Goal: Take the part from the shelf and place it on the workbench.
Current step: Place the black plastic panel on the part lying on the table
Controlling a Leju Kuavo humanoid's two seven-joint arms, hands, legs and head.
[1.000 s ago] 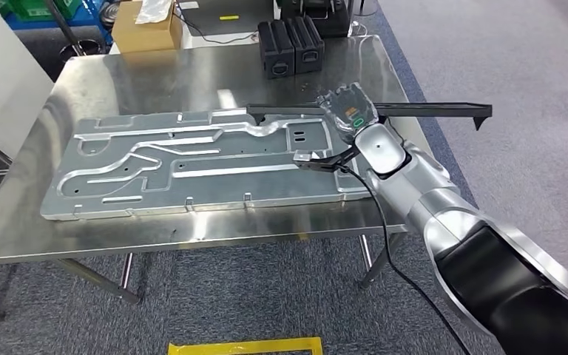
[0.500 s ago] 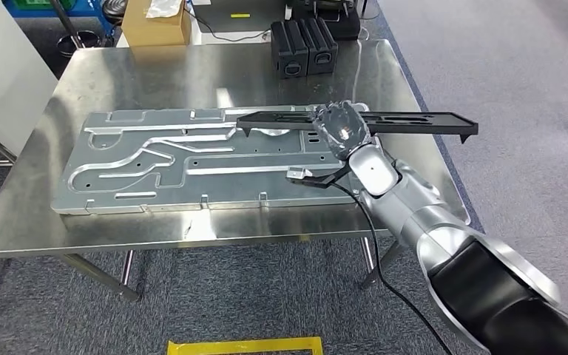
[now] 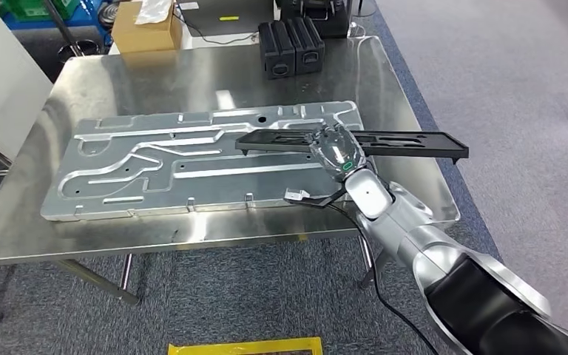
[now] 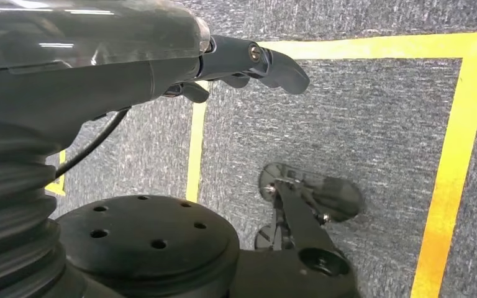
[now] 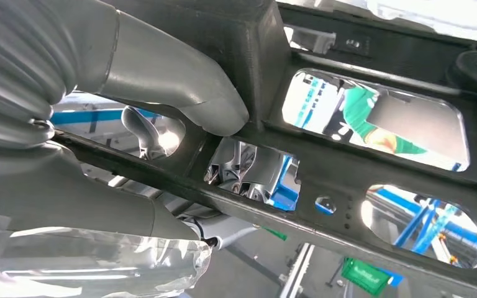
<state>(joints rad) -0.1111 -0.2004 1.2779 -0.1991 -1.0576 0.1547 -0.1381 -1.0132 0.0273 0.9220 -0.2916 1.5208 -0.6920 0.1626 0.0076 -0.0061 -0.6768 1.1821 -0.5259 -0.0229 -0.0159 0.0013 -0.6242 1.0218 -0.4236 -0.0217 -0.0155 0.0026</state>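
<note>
The part (image 3: 407, 142) is a long, flat black frame with cut-out windows. My right hand (image 3: 334, 148) grips it near its middle and holds it level just above the steel workbench (image 3: 192, 74). One end of the part lies over the right end of a large aluminium plate (image 3: 155, 170), and the other end sticks out past the bench's right edge. In the right wrist view the thumb (image 5: 180, 81) presses on the black frame (image 5: 372, 81). My left hand (image 4: 161, 68) hangs over the carpet with its fingers (image 4: 273, 62) loosely extended, holding nothing.
Two black boxes (image 3: 290, 46) and a cardboard box (image 3: 142, 29) stand at the bench's far edge. A white cabinet (image 3: 0, 74) is at the left. Yellow tape (image 3: 244, 345) marks the grey carpet in front. A black cable (image 3: 384, 259) hangs from my right forearm.
My right hand has brought the black part lower and nearer, from the plate's far edge to over its right end. The view also shifted slightly.
</note>
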